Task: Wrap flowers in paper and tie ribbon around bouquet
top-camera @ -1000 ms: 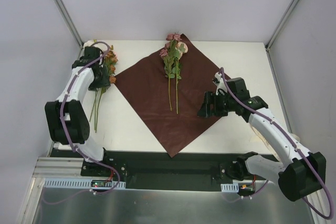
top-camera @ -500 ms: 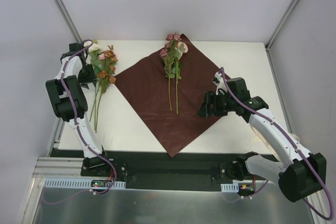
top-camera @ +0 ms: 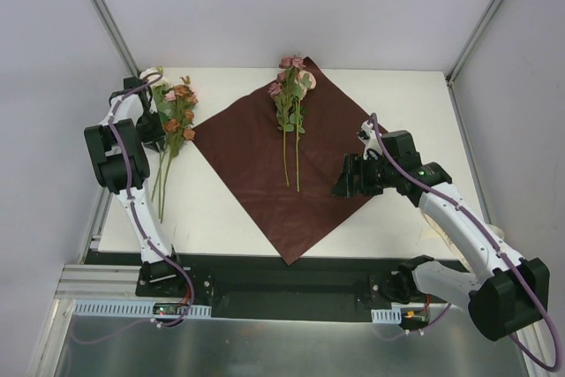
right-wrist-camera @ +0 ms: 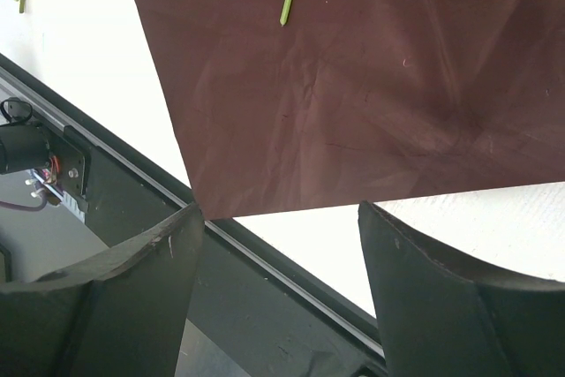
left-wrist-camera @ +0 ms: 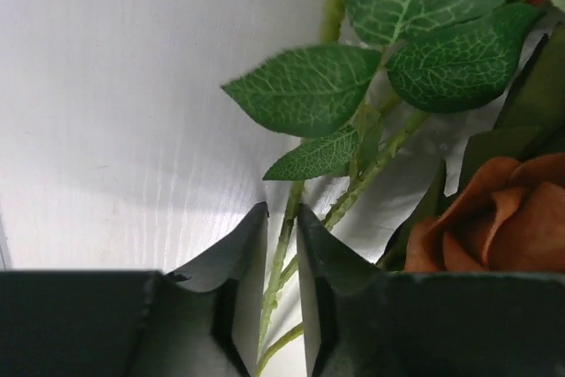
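The dark red paper (top-camera: 282, 174) lies flat as a diamond on the white table. Two pink and cream flowers (top-camera: 290, 94) lie on its far corner, stems toward me. A second bunch of flowers (top-camera: 177, 108), rust and cream, lies off the paper at the far left. My left gripper (left-wrist-camera: 281, 209) is drawn in tight on a thin green stem (left-wrist-camera: 284, 245) of that bunch, which touches both pads. My right gripper (right-wrist-camera: 281, 207) hovers open over the paper's (right-wrist-camera: 353, 86) right front edge, holding nothing. I cannot make out the ribbon.
The table (top-camera: 397, 103) sits between grey walls on the left, back and right. A black rail (right-wrist-camera: 265, 306) runs along the table's near edge below my right gripper. A rust bloom (left-wrist-camera: 494, 218) and broad leaves (left-wrist-camera: 309, 90) crowd my left fingers.
My left arm has come down into the far-left bunch, and its jaws have narrowed onto a stem. The right arm and the paper have stayed put.
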Available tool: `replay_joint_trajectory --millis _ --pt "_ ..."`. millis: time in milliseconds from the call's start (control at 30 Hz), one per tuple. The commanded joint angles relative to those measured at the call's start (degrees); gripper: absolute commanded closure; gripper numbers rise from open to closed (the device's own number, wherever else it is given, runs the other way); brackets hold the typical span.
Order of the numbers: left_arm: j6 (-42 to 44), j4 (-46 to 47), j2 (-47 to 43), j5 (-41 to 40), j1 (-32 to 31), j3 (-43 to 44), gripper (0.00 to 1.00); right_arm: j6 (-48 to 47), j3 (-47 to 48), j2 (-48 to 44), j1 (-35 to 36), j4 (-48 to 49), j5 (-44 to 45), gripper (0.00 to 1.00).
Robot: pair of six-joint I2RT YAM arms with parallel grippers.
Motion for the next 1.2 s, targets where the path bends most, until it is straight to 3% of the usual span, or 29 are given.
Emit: replay_joint_trajectory --millis 0,100,200,333,367,433,467,500,567,600,633,700,833,967,1167 --pt "0.9 -1.0 -1.0 0.1 -0.3 2.3 0.91 -1.2 0.8 -0.7 0.2 -0.5 0.9 0.26" --pt "-1.0 -2.1 -7.0 -7.6 -0.2 2.2 1.00 -1.1 1.1 -0.5 0.2 -0.6 1.0 0.26" --pt "-2.4 -3.0 -17.9 -19.8 -0.3 0.5 1.00 -0.8 1.3 -0.6 0.2 -0.7 0.9 0.26" --pt "-4.1 -5.0 -29.9 -22.8 -1.0 -1.8 1.00 0.0 1.2 -0.1 0.2 0.1 0.5 0.26" --pt "-4.2 -5.0 -33.8 -22.0 -2.7 -3.0 1.00 0.0 1.2 0.0 0.3 0.1 0.2 0.26" --pt "-6.3 -5.1 -36.8 -10.3 -4.6 -3.6 1.00 0.0 1.6 0.0 0.2 -0.4 0.5 0.26" --pt "-7.7 -5.0 -38.1 -3.5 -6.3 -3.3 1.00 0.0 1.7 -0.1 0.0 -0.6 0.9 0.26" --pt "-12.0 -4.5 -37.8 10.0 -7.9 -3.0 1.00 0.0 1.7 -0.6 -0.1 -0.8 1.4 0.26" --pt "-15.4 -2.6 -35.1 16.1 -13.2 -1.5 1.00 0.0 2.0 -1.1 -0.4 -2.0 3.9 0.26" --pt "-17.8 -0.1 -33.7 17.6 -20.2 -0.7 1.00 0.0 2.3 -1.3 -0.8 -2.8 5.4 0.26" --pt "-19.1 1.4 -32.0 20.5 -23.1 0.5 1.00 0.1 2.4 -1.9 -0.9 -4.4 7.6 0.26" --pt "-24.7 4.2 -26.0 21.8 -30.6 4.5 1.00 0.4 2.3 -2.9 -2.4 -5.7 12.2 0.27" --pt "-30.1 6.9 -9.8 21.3 -39.9 15.4 1.00 1.1 1.2 -6.1 -6.7 -7.7 14.3 0.26" --pt "-34.5 7.0 2.3 17.3 -46.4 29.9 1.00 0.6 1.0 -9.2 -8.4 -8.9 14.3 0.26" --pt "-39.6 9.1 9.7 7.7 -51.4 34.1 1.00 0.2 1.1 -10.7 -8.6 -9.7 13.6 0.26"
